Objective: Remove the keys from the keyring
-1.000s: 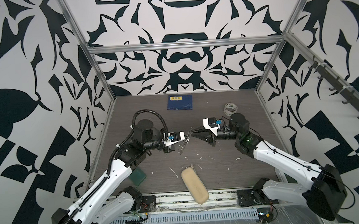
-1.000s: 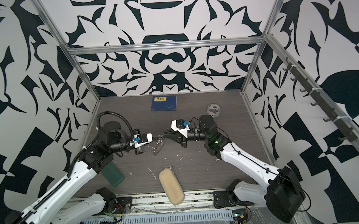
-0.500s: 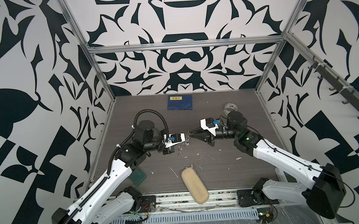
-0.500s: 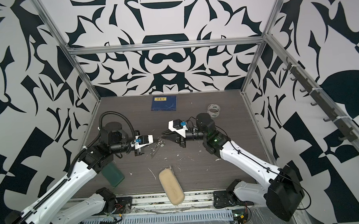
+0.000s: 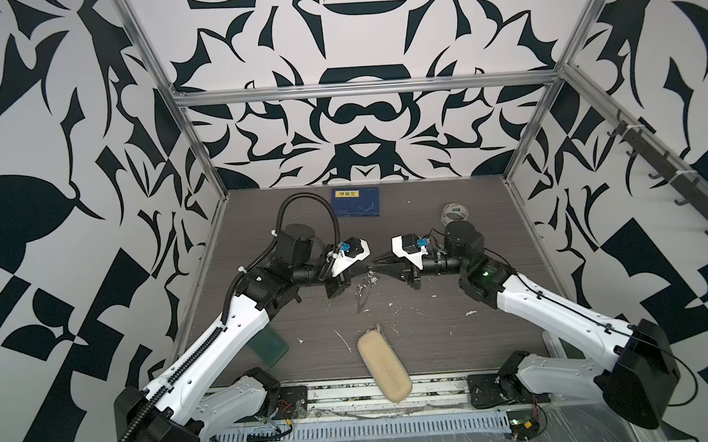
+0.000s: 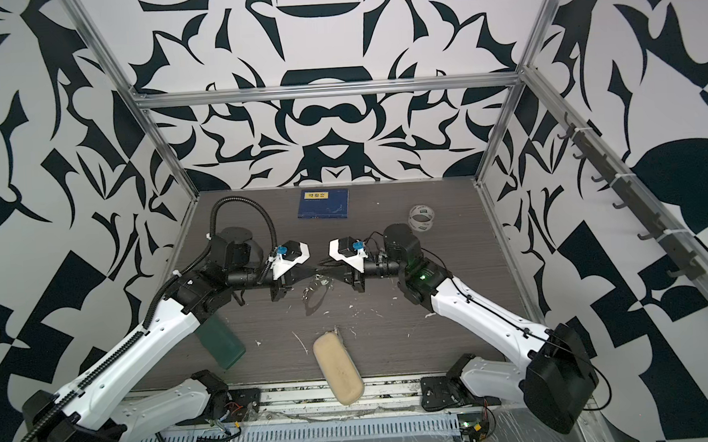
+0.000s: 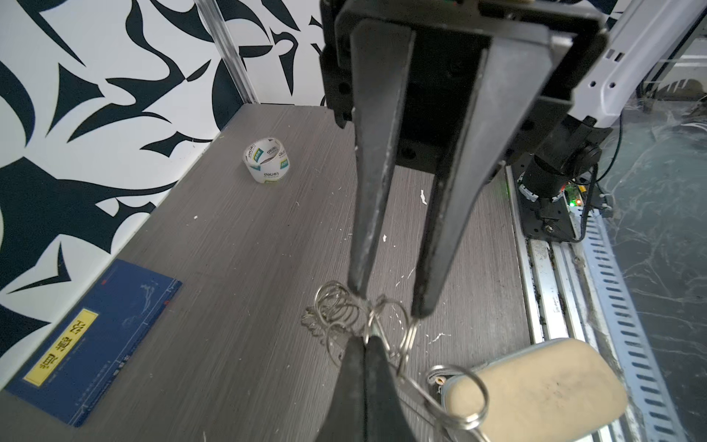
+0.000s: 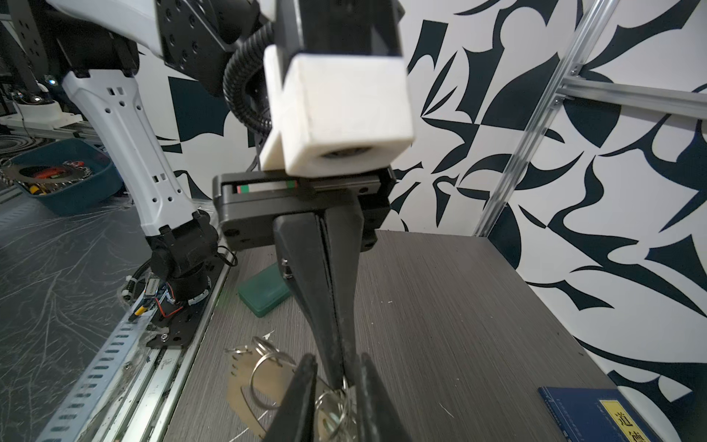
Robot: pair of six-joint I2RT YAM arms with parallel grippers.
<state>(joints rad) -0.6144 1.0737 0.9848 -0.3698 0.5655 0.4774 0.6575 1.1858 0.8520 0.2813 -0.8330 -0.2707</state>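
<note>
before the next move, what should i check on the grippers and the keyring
1. Left gripper shut on a ring of the keyring: ok.
2. Right gripper gripping a ring: not ok, its fingers stand apart.
3. Held rings lifted off the table: ok, shadow beneath.
4. Tan case clear of both grippers: ok.
5. Key off the keyring: cannot tell.
</note>
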